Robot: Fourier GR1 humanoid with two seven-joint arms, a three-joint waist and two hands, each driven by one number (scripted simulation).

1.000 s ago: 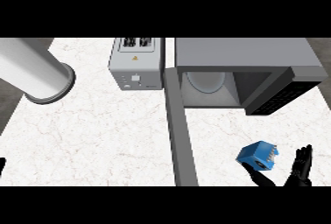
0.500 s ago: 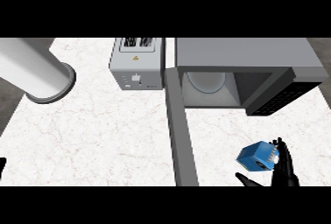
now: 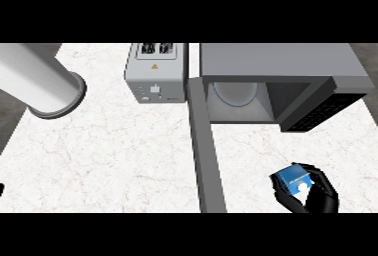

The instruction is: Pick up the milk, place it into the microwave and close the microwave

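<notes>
— Between our right hand's (image 3: 314, 196) thumb and fingers sits the milk (image 3: 294, 180), a small blue carton; we see the fingers curled round its right side and the thumb wrapped under its left, so the hand is clamped on it

— Where do we place the microwave (image 3: 280, 80)?

— Up beyond the hand, well apart from it, its cavity showing a round plate (image 3: 235, 93) inside. Its open door (image 3: 205, 150) runs down just to the hand's left

— And further left?

— We see a toaster (image 3: 155, 72) and a white cylinder (image 3: 37, 80) on the marble counter (image 3: 111, 160). Our left hand (image 3: 1, 189) barely shows at the left edge; we cannot tell its state
</notes>
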